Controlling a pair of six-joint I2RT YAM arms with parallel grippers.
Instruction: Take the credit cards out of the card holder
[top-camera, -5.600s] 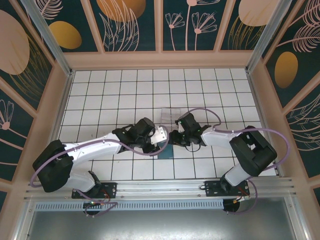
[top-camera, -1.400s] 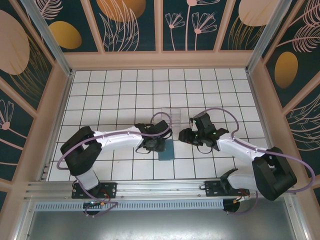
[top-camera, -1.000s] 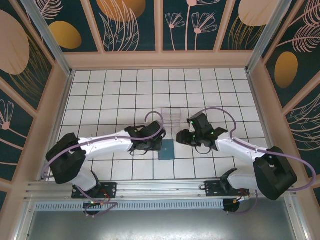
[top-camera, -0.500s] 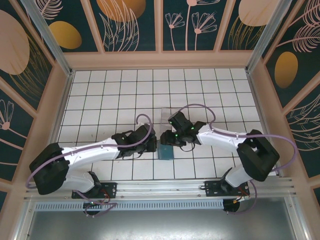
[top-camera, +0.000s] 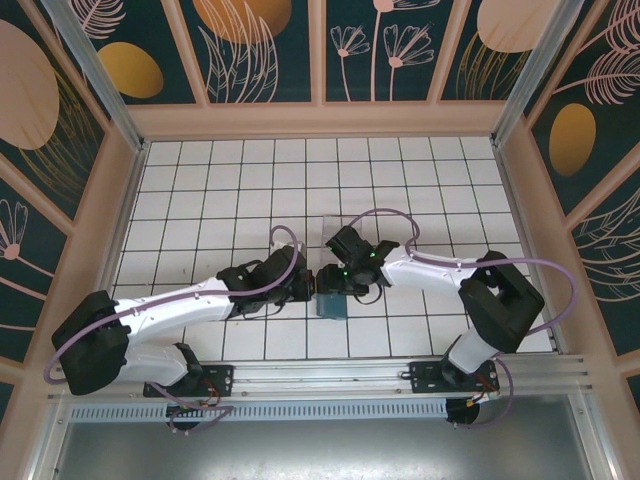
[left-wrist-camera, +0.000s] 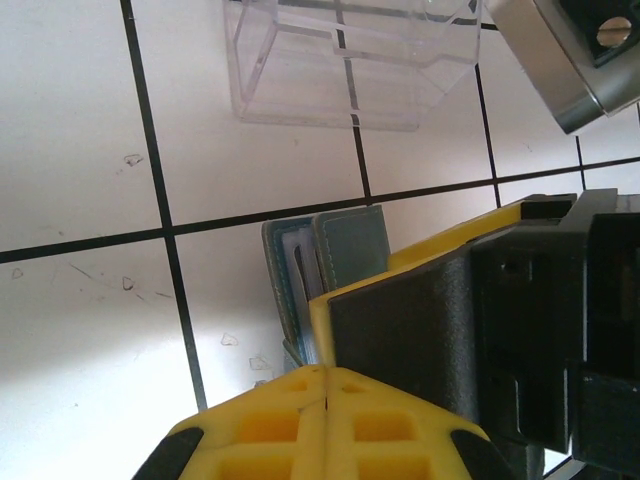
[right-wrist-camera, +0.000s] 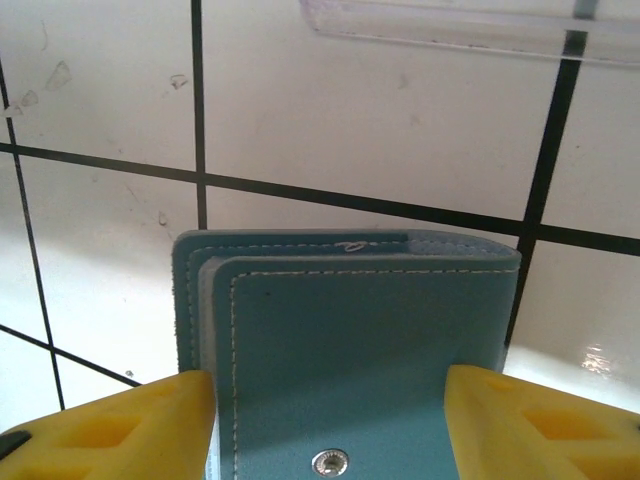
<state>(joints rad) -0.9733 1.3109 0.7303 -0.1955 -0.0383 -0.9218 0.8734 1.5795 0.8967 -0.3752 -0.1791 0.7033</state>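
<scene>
The card holder (top-camera: 331, 305) is a teal-blue folded wallet lying on the white tiles in front of both arms. In the right wrist view the card holder (right-wrist-camera: 360, 350) lies closed, snap stud up, between my open right gripper's (right-wrist-camera: 330, 425) yellow fingertips (right-wrist-camera: 110, 430). My right gripper (top-camera: 328, 283) hangs over its far edge. My left gripper (top-camera: 308, 287) is at its left side. In the left wrist view the left gripper (left-wrist-camera: 327, 372) is shut with nothing between its jaws, its tip against the card holder's layered edge (left-wrist-camera: 345, 245). The credit cards are hidden.
A clear plastic tray (top-camera: 345, 232) stands one tile beyond the wallet, also seen as the clear tray (left-wrist-camera: 340, 70) and its front rim (right-wrist-camera: 460, 25). The right gripper's black and yellow finger (left-wrist-camera: 450, 340) crowds the left gripper. White tiled floor (top-camera: 200, 190) stretches around, walled on three sides.
My right gripper has swung left from beside the wallet to over it, and its jaws have spread wider. The left gripper has closed at the wallet's left edge.
</scene>
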